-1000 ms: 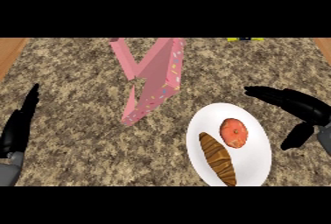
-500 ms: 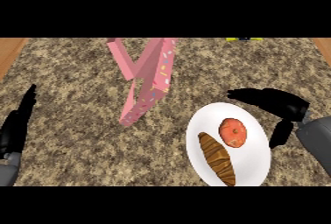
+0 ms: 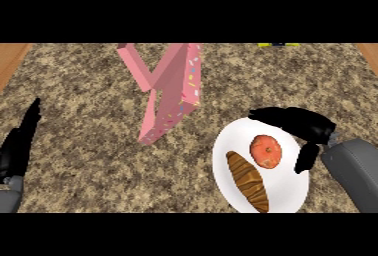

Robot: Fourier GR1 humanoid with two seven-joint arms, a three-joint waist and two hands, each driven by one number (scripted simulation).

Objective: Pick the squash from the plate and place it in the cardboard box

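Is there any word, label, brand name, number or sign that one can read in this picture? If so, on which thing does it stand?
None: no word, number or brand can be read anywhere.
The pink box bears only small coloured specks, not letters.
The white plate and the two foods on it carry no marks.
A yellow and black thing at the far edge is too cut off to read.

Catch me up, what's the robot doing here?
The right hand is open and hangs over the far right edge of the white round plate, above the round orange squash, touching nothing yet. A long brown pastry lies beside the squash. The open pink box with sprinkles stands further left on the speckled counter. The left hand rests open at the left edge.
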